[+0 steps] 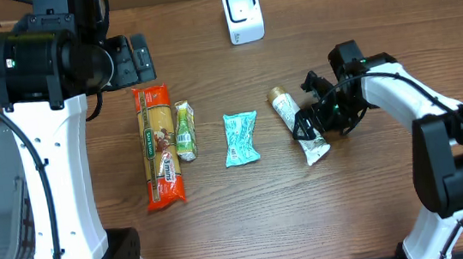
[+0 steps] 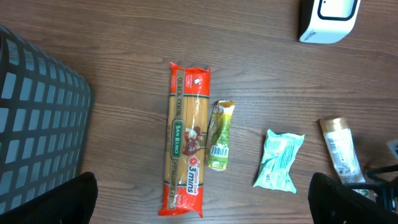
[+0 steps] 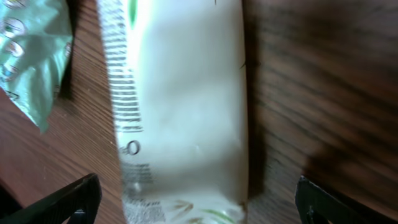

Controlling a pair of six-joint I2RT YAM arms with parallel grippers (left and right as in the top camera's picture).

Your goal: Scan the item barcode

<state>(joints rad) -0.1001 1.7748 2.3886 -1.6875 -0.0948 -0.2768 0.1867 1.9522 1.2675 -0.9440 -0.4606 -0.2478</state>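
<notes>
Four packs lie on the desk (image 1: pixel 223 216): pasta (image 1: pixel 159 146), sachet (image 1: pixel 184 131), teal packet (image 1: pixel 240 138), and the tube (image 1: pixel 286 109) at 3 o'clock, ungripped between the wide-spread right fingers (image 3: pixel 68 199). One scanner (image 1: pixel 243 14) stands at 12 and one basket (image 2: pixel 37 124) at 9, contents unclear. The left fingers (image 2: pixel 56 202) are wide apart, holding nothing.

Our left arm (image 1: pixel 46 166) stands tall at the left, and our left gripper (image 1: pixel 132 61) hangs high toward the far side, jaws wide apart. Our right arm (image 1: pixel 409 98) bends in from the right, with our right gripper (image 1: pixel 315 119) low and pointing down, jaws spread wide.

Pasta packet (image 2: pixel 185 149): "San Remo", "Quick Cook", "3mins".
</notes>
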